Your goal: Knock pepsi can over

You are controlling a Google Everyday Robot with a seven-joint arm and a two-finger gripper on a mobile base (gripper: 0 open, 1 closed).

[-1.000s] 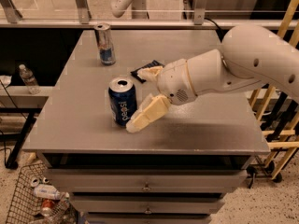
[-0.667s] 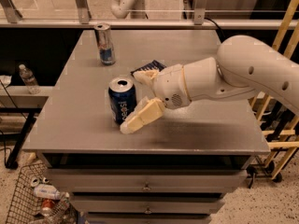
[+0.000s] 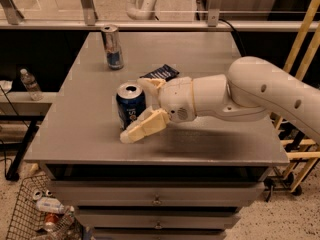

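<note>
The pepsi can (image 3: 129,106), dark blue with a silver top, stands upright on the grey table (image 3: 210,149), left of centre. My gripper (image 3: 135,109) comes in from the right on a thick white arm. It is open. One finger (image 3: 145,126) lies low across the front of the can, against its right side. The other finger (image 3: 151,84) sits behind the can near its top rim. The can is between the two fingers, and they hide its right side.
A slimmer, taller silver-and-blue can (image 3: 112,46) stands at the back left of the table. A dark snack bag (image 3: 160,73) lies behind my gripper. A water bottle (image 3: 30,84) sits on a shelf at left, a wire basket (image 3: 35,214) on the floor, a wooden rack (image 3: 300,49) at right.
My gripper has moved left, closer to the pepsi can, so its fingers now sit on either side of it. The can still stands in the same place.
</note>
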